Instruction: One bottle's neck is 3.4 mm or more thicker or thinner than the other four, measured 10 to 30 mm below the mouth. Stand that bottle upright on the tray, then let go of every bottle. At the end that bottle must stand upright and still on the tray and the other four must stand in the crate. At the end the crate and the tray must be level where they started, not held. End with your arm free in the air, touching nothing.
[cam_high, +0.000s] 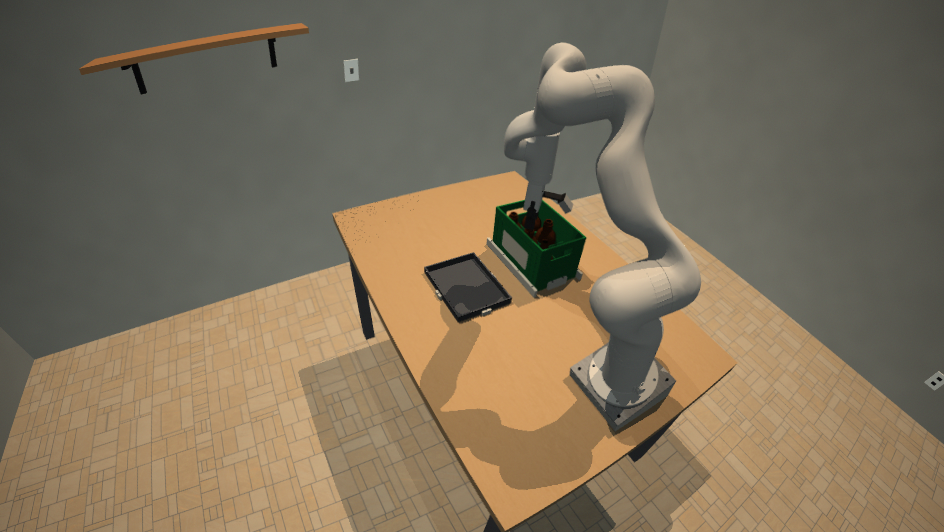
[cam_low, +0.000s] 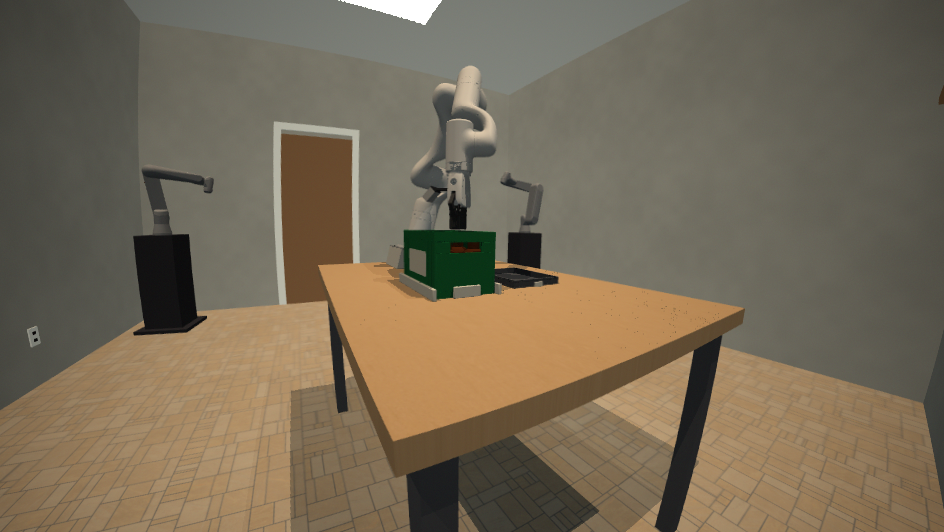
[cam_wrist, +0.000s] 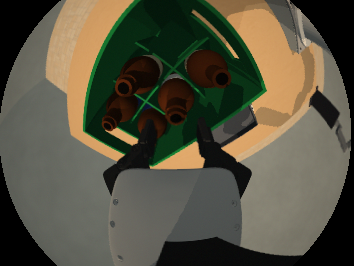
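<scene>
A green crate stands on the table and holds several brown bottles, all upright in its cells. It also shows in the exterior view and in the wrist view. My gripper hangs straight down over the crate's far side, fingertips about level with the rim. In the wrist view the gripper is open, and one bottle's mouth lies just ahead of the gap between the fingers. The fingers hold nothing. A black tray lies empty to the left of the crate.
Grey brackets hug the crate's base. The arm's base is bolted at the near right of the table. In the exterior view the tray lies right of the crate, and two other arms on black pedestals stand on the floor.
</scene>
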